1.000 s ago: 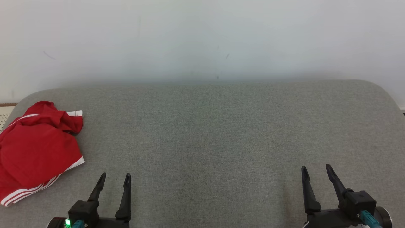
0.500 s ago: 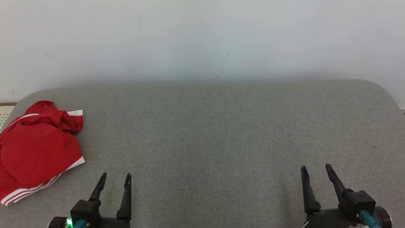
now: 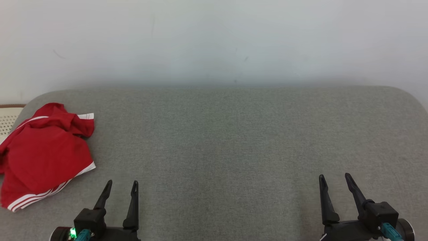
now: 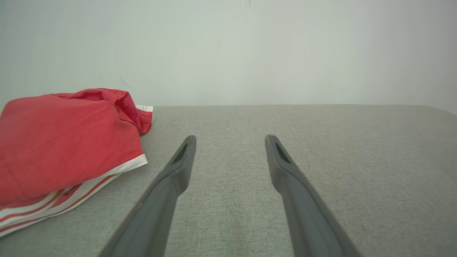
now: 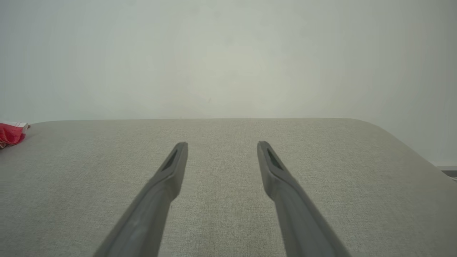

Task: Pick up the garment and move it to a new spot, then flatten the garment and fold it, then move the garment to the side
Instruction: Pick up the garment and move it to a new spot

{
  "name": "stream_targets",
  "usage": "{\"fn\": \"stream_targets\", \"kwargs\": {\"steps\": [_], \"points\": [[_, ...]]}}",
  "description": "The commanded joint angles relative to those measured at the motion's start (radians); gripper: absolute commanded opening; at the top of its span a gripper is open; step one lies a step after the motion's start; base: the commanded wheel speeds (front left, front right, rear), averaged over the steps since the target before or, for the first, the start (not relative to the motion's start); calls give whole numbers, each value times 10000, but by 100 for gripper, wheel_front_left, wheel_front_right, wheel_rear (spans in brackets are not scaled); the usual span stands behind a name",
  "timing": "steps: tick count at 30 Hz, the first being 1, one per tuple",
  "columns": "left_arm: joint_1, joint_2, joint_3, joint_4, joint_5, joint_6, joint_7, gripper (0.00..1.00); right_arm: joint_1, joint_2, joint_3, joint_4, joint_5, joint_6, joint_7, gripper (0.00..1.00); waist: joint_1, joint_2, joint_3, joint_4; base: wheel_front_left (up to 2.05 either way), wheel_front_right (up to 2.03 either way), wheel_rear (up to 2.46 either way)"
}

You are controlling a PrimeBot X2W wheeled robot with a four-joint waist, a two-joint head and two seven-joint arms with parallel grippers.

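Red garment [image 3: 46, 157] lies crumpled at the left edge of the head view on the grey fabric counter [image 3: 227, 140], with its white-striped hem toward the lower left. Nothing is touching it.

Left pincer [image 3: 122, 183] is released, fingers spread, low in frame near the garment's lower corner. In the left wrist view the cloth sits left of the fingers, not between them. Right pincer [image 3: 334, 176] is also released, at lower right, well apart from the cloth.

Both are empty and parked at the bottom edge. That reads as a ready pose, pick not begun. The counter's middle looks like the new spot, with room to flatten using 2 arms.

My read: the left arm goes first because it's nearest. The bunched fold by the white cuff is the easiest pinch. Risk is catching only 1 layer and dragging.
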Motion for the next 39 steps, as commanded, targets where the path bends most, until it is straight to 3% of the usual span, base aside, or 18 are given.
{"fn": "stream_targets", "kwargs": {"steps": [1, 23, 31, 39], "points": [[-56, 40, 26, 18, -68, 29, -56, 100, -9, -21, 22, -26, 29, 4, -67, 100, 0, 0, -3, 155, 0, 0, 0], [61, 162, 407, -264, -343, 308, -46, 100, -399, 8, 1148, -377, 174, 4, -47, 100, 0, 0, 195, 3319, 0, 0, 0], [187, 142, 541, -382, -422, 329, -45, 100, -470, 30, 1485, -346, 276, 4, -60, 100, 0, 0, 249, 3915, 0, 0, 0], [172, 46, 639, -495, -482, 332, -45, 100, -511, -9, 1570, -387, 322, 4, -7, 100, 0, 0, 328, 4042, 0, 0, 0]]}}
